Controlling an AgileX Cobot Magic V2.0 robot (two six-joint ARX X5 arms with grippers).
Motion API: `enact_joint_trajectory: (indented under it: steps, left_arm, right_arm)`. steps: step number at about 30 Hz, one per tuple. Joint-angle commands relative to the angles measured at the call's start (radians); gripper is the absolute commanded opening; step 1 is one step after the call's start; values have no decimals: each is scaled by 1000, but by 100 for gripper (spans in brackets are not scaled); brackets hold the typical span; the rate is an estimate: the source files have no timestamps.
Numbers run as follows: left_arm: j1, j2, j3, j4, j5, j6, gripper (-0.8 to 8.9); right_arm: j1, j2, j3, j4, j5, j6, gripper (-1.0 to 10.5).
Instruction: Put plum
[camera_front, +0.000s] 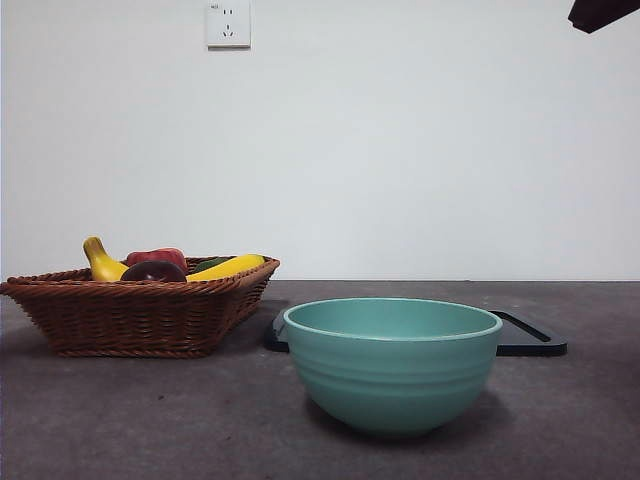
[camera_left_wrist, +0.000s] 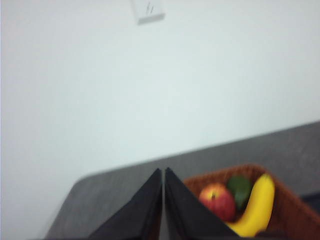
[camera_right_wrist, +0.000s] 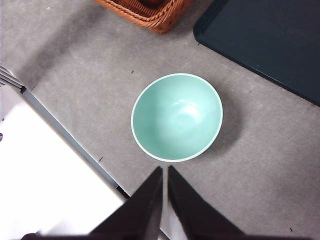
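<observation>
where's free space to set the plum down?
Bowl is empty inside. Bare table lies in front of the basket, beside the bowl. The dark tray shows bare in the right wrist view. The basket is crowded: plum, banana, other fruit.

My left claw (camera_left_wrist: 163, 200) rises into view with its two black jaws pressed together, only a thin seam between them, holding nothing. Past the jaws lies the grey table (camera_left_wrist: 115, 190), and on it a brown wicker basket (camera_left_wrist: 290, 205). Inside the basket I see a red apple (camera_left_wrist: 218, 201), a dark green fruit (camera_left_wrist: 241, 190) just behind it, and a yellow banana (camera_left_wrist: 256, 207) leaning along them. Behind everything is a white wall (camera_left_wrist: 150, 90) with a wall socket (camera_left_wrist: 148, 11) high up. The picture is somewhat blurred.
</observation>
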Motion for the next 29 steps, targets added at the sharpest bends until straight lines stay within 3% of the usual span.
enact_joint_trajectory:
  steps: [1,15,29]
  left_arm:
    - [18,-42,-76,16,-18,-31,7]
    - [48,-181,-341,16,-36,-94,7]
    - [48,-192,-384,-86,-38,-114,7]
  right_arm:
    - [7,7,19,10,0,2,5]
    - [7,7,19,10,-1,2,5]
    - [7,7,19,10,-1,2,5]
